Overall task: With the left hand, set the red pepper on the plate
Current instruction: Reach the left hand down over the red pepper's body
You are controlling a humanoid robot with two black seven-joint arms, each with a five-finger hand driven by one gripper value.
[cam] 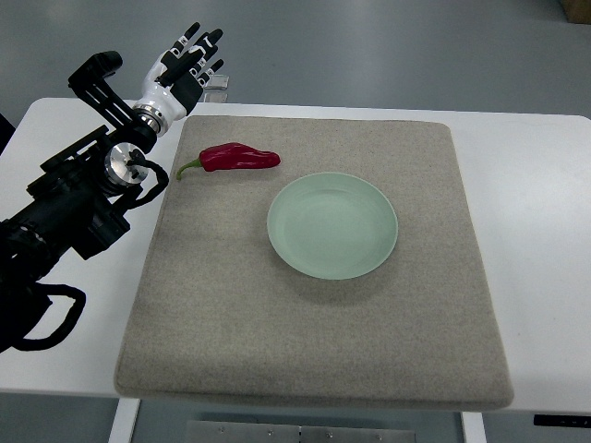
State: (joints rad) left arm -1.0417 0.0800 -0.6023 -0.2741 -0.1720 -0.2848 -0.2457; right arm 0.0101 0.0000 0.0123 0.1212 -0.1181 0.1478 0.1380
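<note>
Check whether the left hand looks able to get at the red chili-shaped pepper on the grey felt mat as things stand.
Probably yes. The left hand hangs open beyond the mat's far-left corner, and the red pepper lies alone just inside that corner. Nothing sits between them; the pale green plate lies off to the pepper's right.

We're looking down at a white table [540,231] with rounded corners, and a big square of beige-grey felt mat [305,341] is covering most of its top. A grey-blue floor [388,51] is showing beyond the far edge, smooth and plain, with soft even light falling on everything. Something tan is peeking in at the top right corner, too cropped to identify. Under the near edge, a metal bracket [323,430] is showing.
</note>
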